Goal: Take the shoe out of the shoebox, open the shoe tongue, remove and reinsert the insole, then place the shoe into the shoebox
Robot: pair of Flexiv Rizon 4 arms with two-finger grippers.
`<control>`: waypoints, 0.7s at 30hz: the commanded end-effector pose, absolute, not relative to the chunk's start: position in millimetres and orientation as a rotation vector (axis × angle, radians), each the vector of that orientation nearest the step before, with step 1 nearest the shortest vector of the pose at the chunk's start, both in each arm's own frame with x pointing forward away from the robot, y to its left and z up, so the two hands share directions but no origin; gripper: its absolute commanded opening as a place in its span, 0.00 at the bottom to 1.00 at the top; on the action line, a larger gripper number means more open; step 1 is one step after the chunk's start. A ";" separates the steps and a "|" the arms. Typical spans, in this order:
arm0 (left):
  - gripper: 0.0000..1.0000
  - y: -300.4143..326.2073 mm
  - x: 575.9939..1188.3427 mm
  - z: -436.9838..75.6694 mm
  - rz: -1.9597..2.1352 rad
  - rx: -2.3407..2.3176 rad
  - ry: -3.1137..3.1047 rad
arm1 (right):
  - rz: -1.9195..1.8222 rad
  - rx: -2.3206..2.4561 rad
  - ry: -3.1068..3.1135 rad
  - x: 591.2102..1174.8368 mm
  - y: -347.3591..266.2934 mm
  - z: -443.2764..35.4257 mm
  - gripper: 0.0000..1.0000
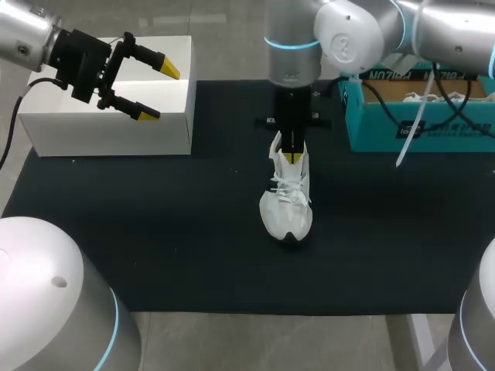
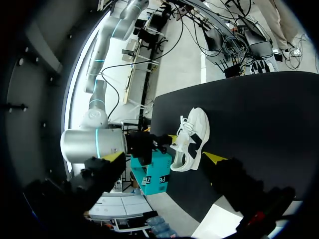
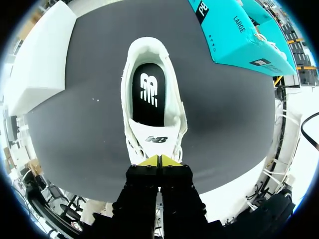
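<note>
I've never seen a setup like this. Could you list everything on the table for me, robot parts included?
shoe: one, white, upright mid-mat, toe towards the near edge
insole: one, black, inside the shoe
white box: one, open, far left of the table
teal box: one, far right
mat: one, black, under the shoe
left gripper: one, black with yellow tips, open, above the white box
right gripper: one, yellow tips together, at the shoe's tongue

Bright, even overhead light here. The white box (image 1: 108, 116) is nearly blown out, and the shoe (image 1: 286, 202) drops just a faint shadow on the black mat (image 1: 155, 247). Both wrist views bend hard near the rim, and the left one has glare behind a dark foreground.
</note>
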State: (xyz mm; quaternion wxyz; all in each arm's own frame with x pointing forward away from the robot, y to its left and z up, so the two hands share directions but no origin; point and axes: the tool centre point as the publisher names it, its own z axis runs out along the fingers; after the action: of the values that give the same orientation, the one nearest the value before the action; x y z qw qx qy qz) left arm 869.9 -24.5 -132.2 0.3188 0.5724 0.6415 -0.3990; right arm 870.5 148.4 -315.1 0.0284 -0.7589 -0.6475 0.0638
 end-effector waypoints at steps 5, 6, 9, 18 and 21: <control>1.00 -24.5 870.5 -132.0 -1.049 1.509 1.688 | 0.159 -2.339 -2.002 874.6 147.1 -328.8 0.00; 1.00 -24.5 870.5 -132.0 -1.049 1.509 1.688 | 0.161 -2.340 -2.001 876.9 146.3 -332.8 0.00; 1.00 -24.5 870.5 -132.0 -1.049 1.509 1.688 | 0.167 -2.329 -2.002 882.7 147.4 -338.3 0.00; 1.00 -24.5 870.5 -132.0 -1.049 1.509 1.688 | 0.175 -2.315 -2.001 885.1 148.0 -341.5 0.00; 1.00 -24.5 870.5 -132.0 -1.049 1.509 1.688 | 0.162 -2.327 -2.013 880.0 148.0 -329.1 0.00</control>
State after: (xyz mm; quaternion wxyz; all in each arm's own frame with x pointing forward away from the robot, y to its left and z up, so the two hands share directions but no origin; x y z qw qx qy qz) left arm 869.9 -24.6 -132.2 0.3188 0.5724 0.6415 -0.3990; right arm 885.0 147.9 -340.0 0.0377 -0.7543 -0.6532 0.0544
